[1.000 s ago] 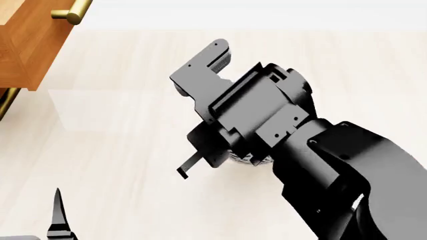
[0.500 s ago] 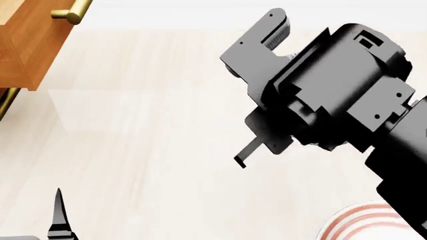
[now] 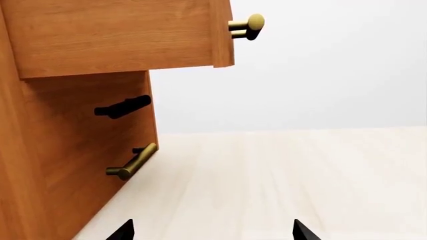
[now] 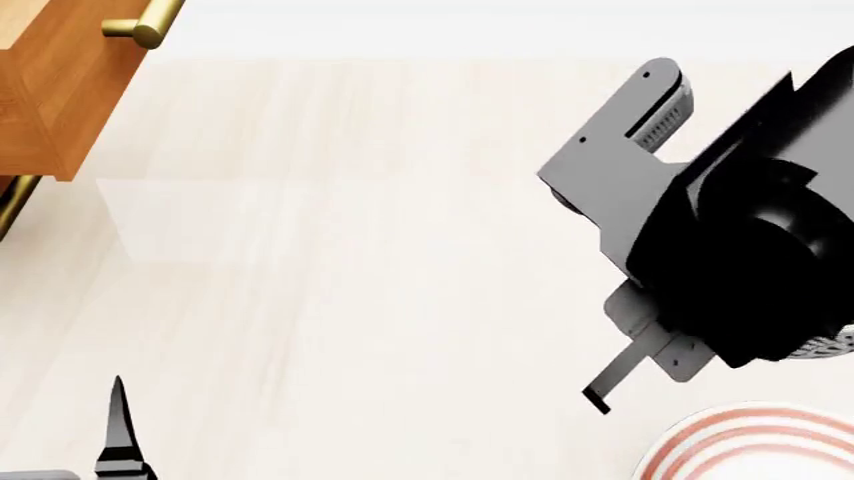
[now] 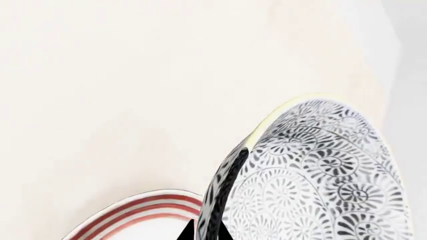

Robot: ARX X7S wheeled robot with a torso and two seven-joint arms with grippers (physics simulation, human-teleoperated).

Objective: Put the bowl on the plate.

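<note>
Left gripper (image 4: 120,430) sits at the head view's bottom-left corner, fingers apart, holding nothing, with the cabinet (image 4: 54,90) in the top-left corner. Wide bare tabletop (image 4: 334,250) fills the middle. Only the right wrist view shows the right gripper (image 5: 203,232) pinching the bowl (image 5: 320,185) rim, held above the plate (image 4: 747,445) edge at bottom right.
</note>
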